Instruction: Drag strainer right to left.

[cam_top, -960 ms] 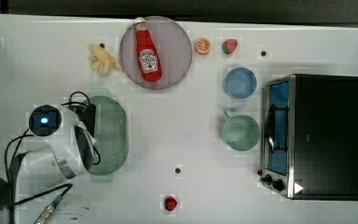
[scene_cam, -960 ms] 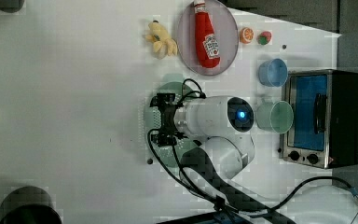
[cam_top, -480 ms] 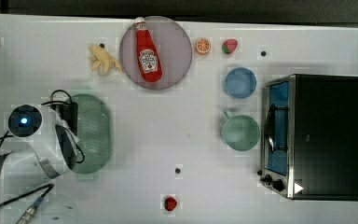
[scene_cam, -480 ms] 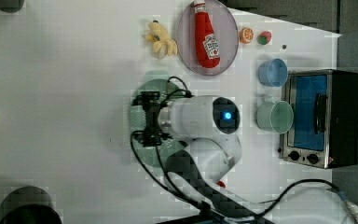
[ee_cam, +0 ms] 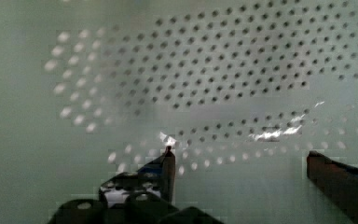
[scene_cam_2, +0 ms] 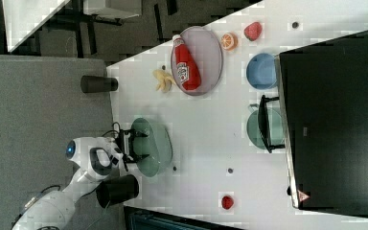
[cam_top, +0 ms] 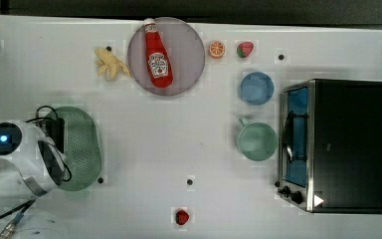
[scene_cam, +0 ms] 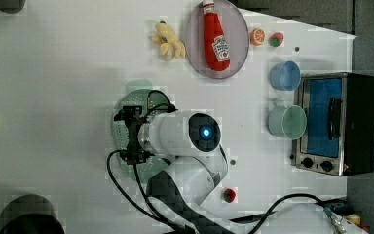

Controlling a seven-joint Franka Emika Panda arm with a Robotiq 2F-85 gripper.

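Strainer (cam_top: 82, 148) + arm slid further toward table's (cam_top: 189, 149) left edge in top view since earlier frame. Gripper (ee_cam: 240, 161) fingers spread wide inside basin, pushing w/o clamping. Drag looks nearly done.

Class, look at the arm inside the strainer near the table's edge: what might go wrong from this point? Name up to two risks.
1. The strainer already lies near the table edge on the top view's left; dragging further might push it off.
2. The gripper stands open inside the basin, fingertips apart and clamping nothing, so it may slip and leave the strainer behind.
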